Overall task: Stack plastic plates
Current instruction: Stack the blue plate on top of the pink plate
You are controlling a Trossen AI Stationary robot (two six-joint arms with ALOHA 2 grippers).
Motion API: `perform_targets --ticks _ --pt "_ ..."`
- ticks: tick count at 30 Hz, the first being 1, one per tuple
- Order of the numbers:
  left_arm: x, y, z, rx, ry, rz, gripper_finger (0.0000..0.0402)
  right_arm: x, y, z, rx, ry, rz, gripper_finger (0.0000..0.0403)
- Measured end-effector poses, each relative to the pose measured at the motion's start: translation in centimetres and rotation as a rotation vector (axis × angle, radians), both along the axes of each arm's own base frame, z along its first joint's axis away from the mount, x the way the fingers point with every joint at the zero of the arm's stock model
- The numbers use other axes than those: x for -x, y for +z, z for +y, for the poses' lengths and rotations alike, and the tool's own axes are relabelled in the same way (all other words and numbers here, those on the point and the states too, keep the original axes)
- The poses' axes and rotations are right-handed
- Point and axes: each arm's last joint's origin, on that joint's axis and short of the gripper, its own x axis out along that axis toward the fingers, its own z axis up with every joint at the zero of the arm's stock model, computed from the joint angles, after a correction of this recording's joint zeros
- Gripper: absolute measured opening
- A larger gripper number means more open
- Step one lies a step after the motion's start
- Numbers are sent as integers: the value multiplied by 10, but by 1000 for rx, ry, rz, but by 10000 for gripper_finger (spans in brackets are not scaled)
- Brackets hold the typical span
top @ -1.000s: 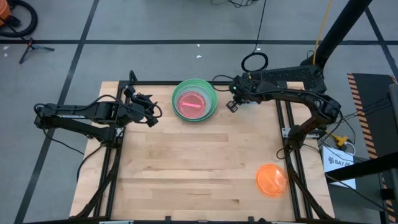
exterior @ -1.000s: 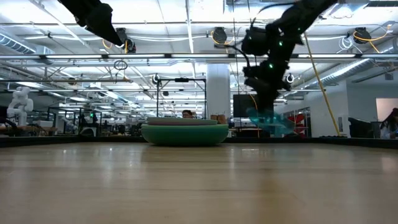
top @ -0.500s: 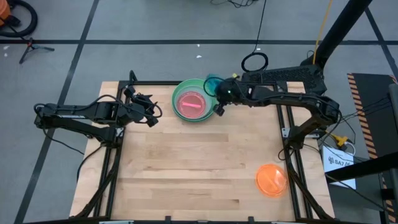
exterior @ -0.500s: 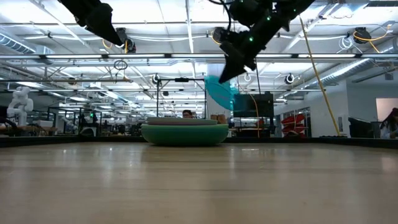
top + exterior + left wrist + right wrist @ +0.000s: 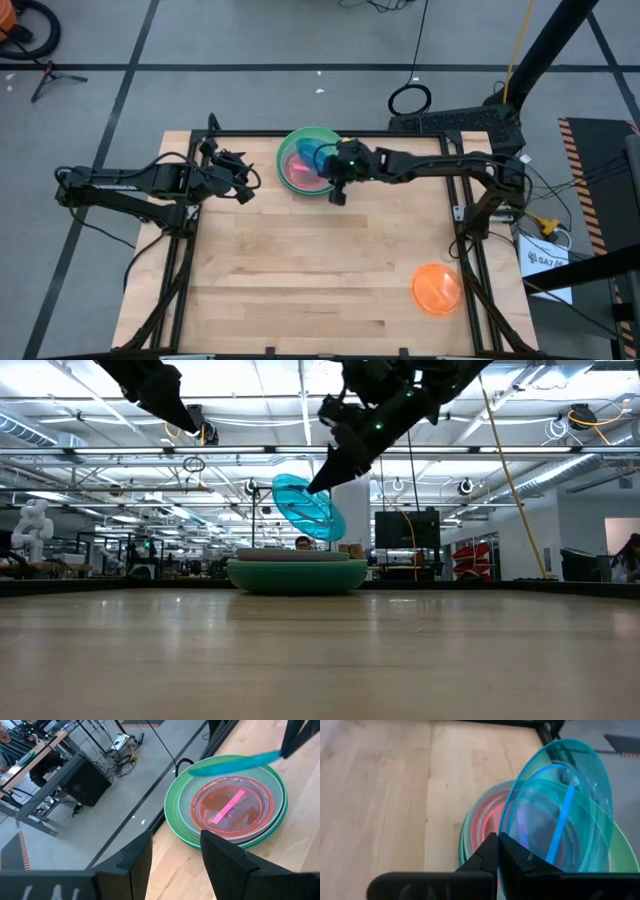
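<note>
Holding a translucent blue plate by its rim, the right gripper has its jaws clenched on it, tilted steeply above the plate stack at the far middle of the table. To do this well, level the blue plate, centre it over the hot pink plate on top of the stack, lower until it nests, then let go. Dropped while tilted, it may likely slide off or sit crooked. Left gripper waits just beside the stack, jaws parted and empty; it looks clear of the drop path. An orange plate lies well apart near the front right corner, not yet stacked. Nothing blocks the stack.
</note>
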Motion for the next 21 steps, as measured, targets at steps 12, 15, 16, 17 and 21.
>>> perform_targets --ticks 12,15,16,17,21 --pt "0 0 0 3 2 -4 173 -32 -20 2 110 118 90 0" --pt "0 0 0 5 4 -5 173 -32 -26 1 129 118 130 0" --pt "0 0 0 5 4 -5 173 -31 -27 1 135 115 146 0" --pt "0 0 0 5 4 -5 173 -31 -27 1 142 110 153 2" --pt "0 0 0 8 6 -9 173 -30 -27 0 150 101 160 13"
